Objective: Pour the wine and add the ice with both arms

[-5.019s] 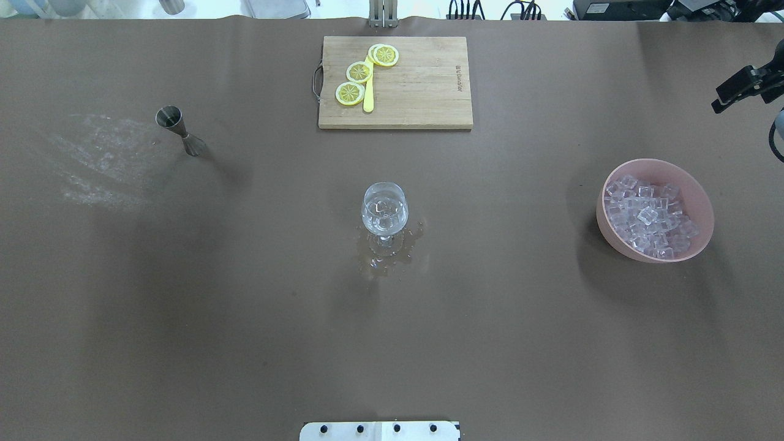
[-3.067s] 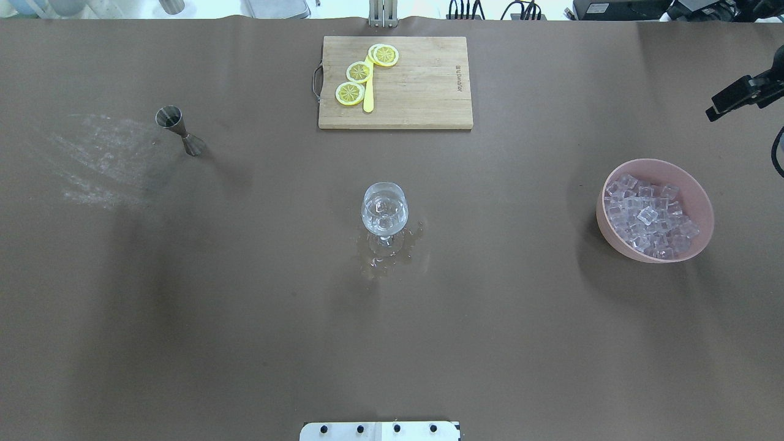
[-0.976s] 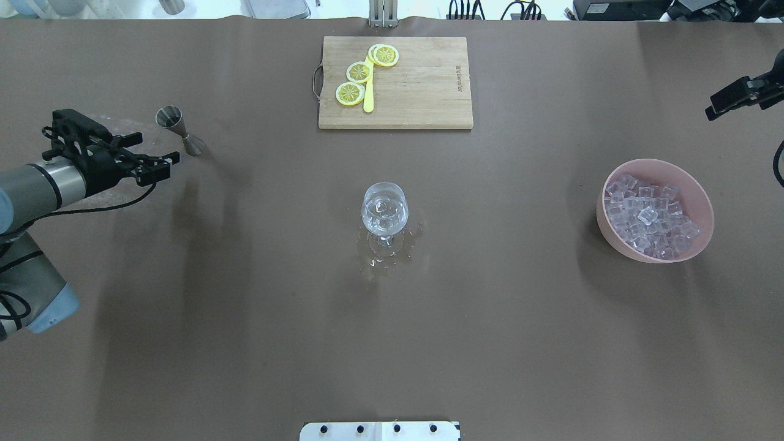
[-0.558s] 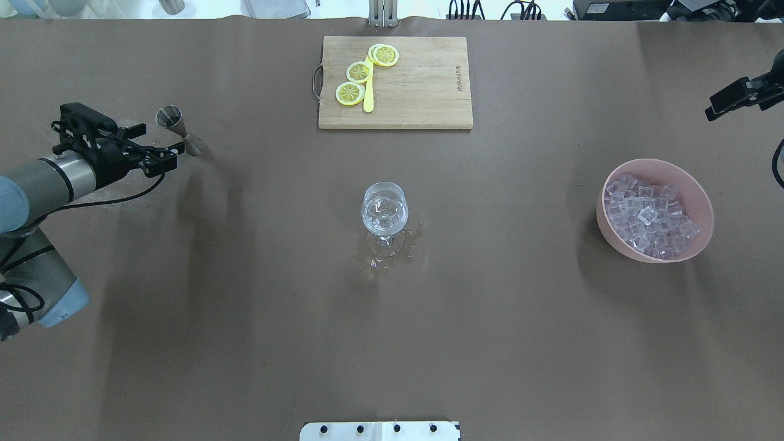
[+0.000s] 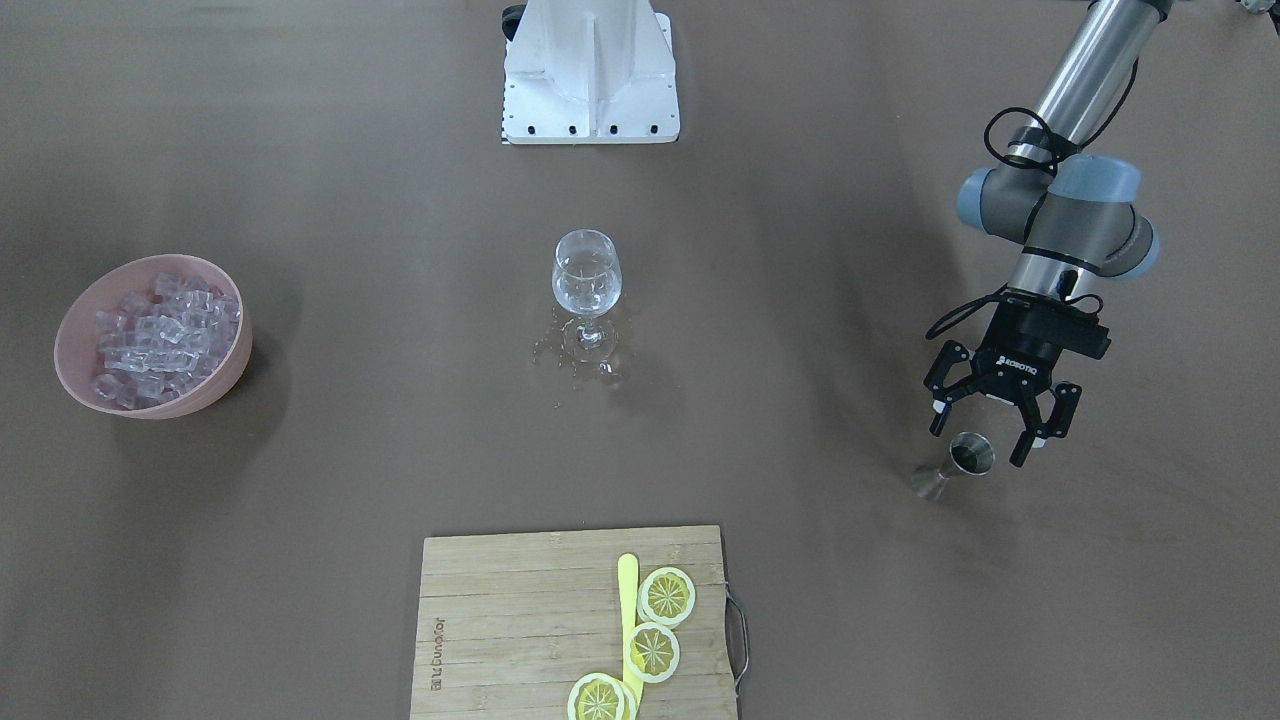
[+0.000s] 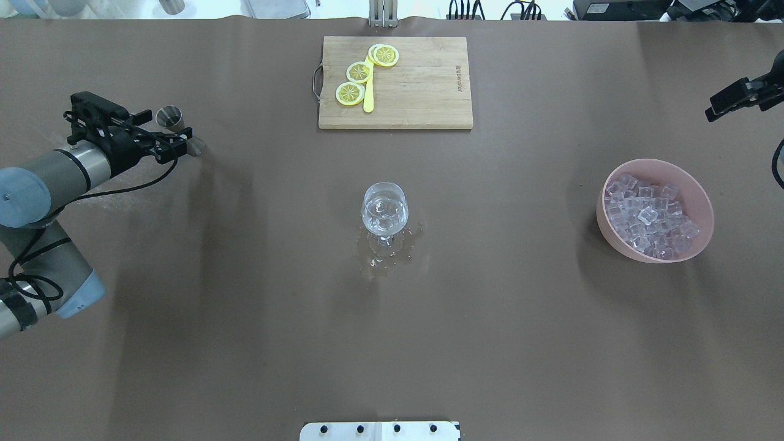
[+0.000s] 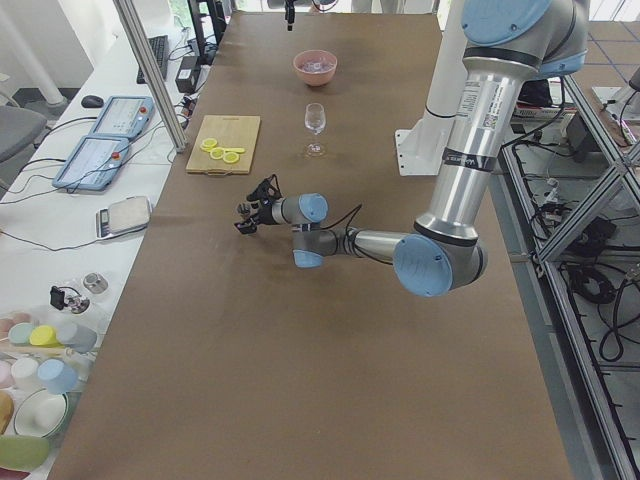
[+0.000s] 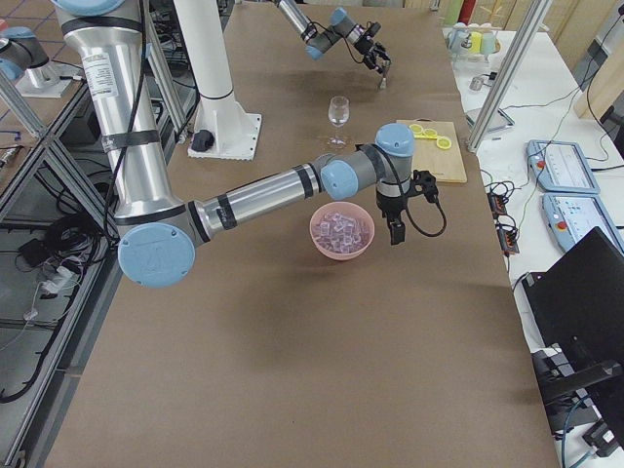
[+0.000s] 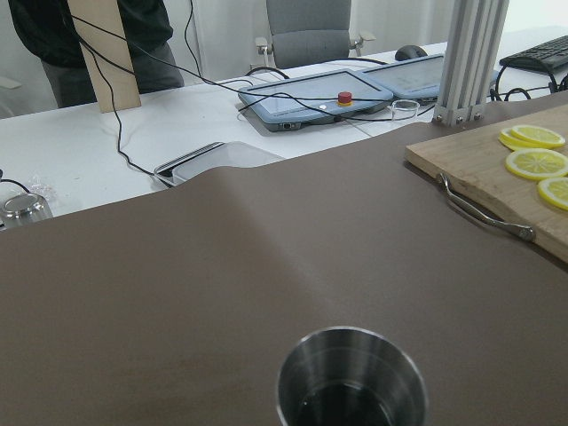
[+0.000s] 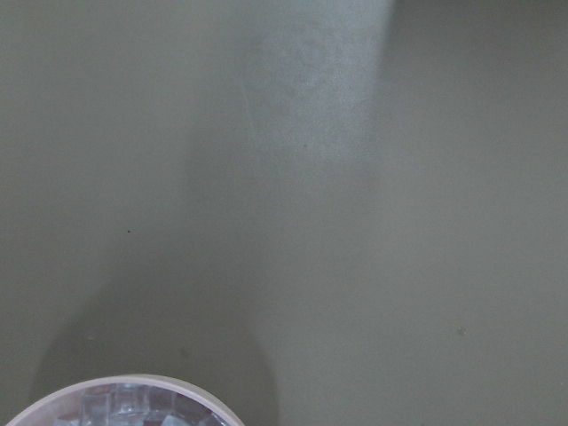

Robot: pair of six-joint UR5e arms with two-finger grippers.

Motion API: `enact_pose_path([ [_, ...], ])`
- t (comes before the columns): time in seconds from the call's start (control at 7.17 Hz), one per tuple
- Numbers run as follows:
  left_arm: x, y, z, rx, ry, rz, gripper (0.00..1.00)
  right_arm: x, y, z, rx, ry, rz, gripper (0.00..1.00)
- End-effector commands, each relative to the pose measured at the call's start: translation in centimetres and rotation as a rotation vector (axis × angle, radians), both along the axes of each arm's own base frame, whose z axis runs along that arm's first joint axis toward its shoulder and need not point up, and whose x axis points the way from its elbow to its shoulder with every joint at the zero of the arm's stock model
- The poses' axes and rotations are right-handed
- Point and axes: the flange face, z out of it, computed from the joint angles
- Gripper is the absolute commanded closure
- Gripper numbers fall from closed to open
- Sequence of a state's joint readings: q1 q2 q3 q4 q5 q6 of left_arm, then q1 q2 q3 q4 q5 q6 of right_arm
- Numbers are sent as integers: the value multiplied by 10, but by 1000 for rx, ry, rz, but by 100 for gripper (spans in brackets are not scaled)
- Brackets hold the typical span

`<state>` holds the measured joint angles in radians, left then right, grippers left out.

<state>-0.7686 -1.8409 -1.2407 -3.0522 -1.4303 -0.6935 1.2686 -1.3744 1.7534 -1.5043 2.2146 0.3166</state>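
At the desk's point(image 6: 245, 343) left end, the left claw point(image 6: 168, 124) is spread wide, one finger on each side of a steel jigger's point(image 6: 169, 116) upper cup; whether they touch it I cannot make out. Well apart, mid-desk, a wine glass point(image 6: 384, 211) holds the wine point(image 5: 586, 288) and a few cubes, its foot in a puddle point(image 6: 383, 260). Beyond it lies a wooden board point(image 6: 422, 86) with lemon slices point(image 6: 358, 72). Far right, ice point(image 6: 649, 214) fills a pink bowl point(image 6: 603, 223). The right claw point(image 6: 719, 105) hangs near the bowl, open.

Silver arms point(image 5: 1095, 60), blue joint caps point(image 5: 1098, 182), black fingers point(image 5: 1035, 430)
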Motion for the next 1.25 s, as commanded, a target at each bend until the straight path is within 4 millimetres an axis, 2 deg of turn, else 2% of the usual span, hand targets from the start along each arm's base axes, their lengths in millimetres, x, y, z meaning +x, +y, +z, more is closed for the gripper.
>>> enact_pose_path([
  [0.0, 2, -2, 7, -14, -15, -2, 3, 0, 0, -1, 3, -1, -1, 1],
  [1.12, 25, -5, -3, -35, -28, 20, 7, 1, 0, 2, -1, 9, 3, 1],
])
